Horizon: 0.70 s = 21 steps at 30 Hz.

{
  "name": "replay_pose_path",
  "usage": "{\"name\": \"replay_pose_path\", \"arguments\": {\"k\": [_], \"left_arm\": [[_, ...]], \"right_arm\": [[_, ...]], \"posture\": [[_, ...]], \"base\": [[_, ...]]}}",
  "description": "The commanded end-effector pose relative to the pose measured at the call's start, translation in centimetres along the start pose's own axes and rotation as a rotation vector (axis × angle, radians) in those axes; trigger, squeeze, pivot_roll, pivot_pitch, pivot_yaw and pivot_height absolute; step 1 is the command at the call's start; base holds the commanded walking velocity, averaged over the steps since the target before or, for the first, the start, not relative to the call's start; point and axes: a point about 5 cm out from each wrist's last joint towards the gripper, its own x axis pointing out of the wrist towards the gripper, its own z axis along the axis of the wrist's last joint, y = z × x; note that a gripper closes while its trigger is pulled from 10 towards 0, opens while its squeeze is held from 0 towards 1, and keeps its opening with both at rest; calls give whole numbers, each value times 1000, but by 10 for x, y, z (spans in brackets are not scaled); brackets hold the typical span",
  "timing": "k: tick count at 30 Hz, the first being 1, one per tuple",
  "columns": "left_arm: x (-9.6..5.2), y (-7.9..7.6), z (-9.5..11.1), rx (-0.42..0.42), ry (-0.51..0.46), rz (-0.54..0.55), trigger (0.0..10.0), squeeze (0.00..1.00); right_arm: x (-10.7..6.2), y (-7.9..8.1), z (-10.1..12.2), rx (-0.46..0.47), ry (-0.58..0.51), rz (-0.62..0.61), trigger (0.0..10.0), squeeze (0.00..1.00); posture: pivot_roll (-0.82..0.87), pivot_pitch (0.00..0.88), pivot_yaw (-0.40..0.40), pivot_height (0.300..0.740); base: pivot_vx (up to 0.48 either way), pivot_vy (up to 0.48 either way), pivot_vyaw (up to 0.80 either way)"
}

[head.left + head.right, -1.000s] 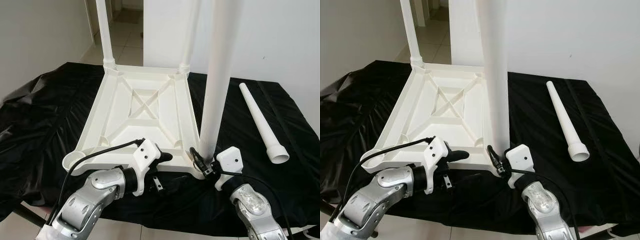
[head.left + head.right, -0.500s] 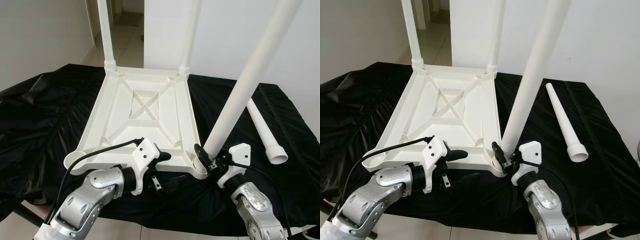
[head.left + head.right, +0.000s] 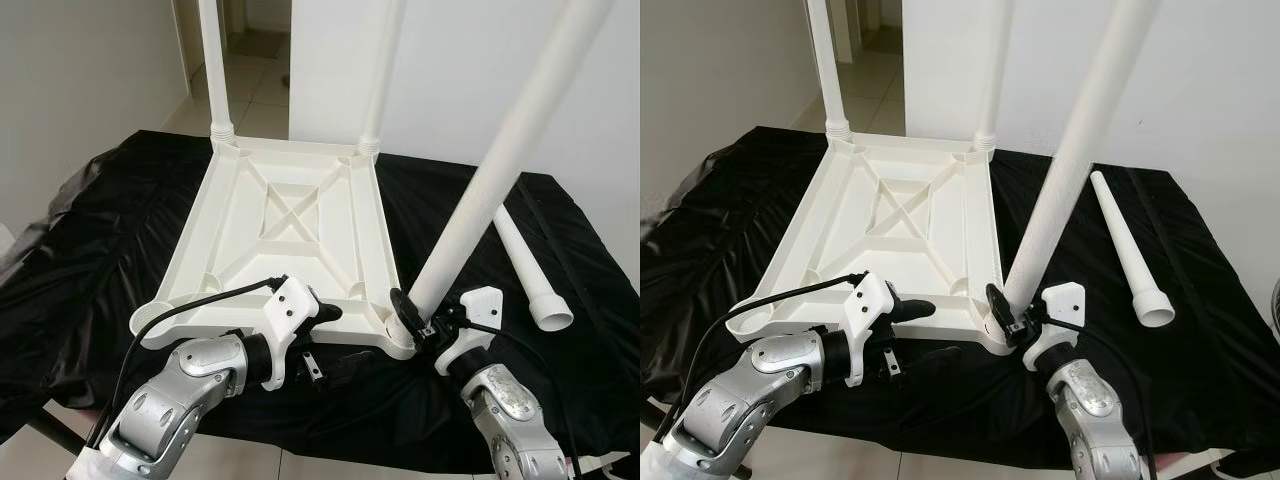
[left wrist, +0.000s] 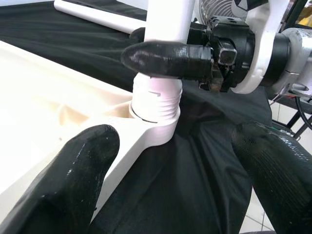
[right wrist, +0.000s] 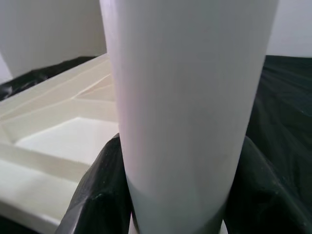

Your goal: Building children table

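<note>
Right gripper [image 3: 408,318] clamps the tilted table leg [image 3: 500,170] lower right; left gripper [image 4: 170,161] spread wide at the tabletop [image 3: 280,220] corner socket [image 4: 156,109].

I am looking into a plain room of a home, with bare white walls [image 3: 90,80] and pale floor tiles [image 3: 250,85]. An open doorway [image 3: 255,40] behind the work surface leads into a tiled hallway. A crumpled black cloth [image 3: 90,250] covers that surface.
</note>
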Motion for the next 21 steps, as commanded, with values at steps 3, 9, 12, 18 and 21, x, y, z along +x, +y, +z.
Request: {"name": "replay_pose_path", "arguments": {"k": [3,9,12,18,21], "left_arm": [[-1,-1,2,-5,-3,-9,10000,0],[-2,-1,3,-2,-3,-9,10000,0],[-2,-1,3,-2,-2,-8,10000,0],[-2,0,3,-1,-2,-3,10000,0],[-2,0,3,-1,-2,-1,10000,0]], "right_arm": [[-17,-20,-35,73,174,-141,10000,0],[-20,-22,-39,79,189,-163,10000,0],[-20,-18,-39,27,183,-137,10000,0],[-22,-10,-38,-83,173,-62,10000,0],[-23,-9,-38,-102,166,-43,10000,0]], "posture": [[2,62,-19,740],[3,66,-17,740],[4,68,-18,740],[6,71,-18,740],[7,73,-19,740]], "base": [[0,0,0],[0,0,0],[0,0,0],[0,0,0],[0,0,0]]}}
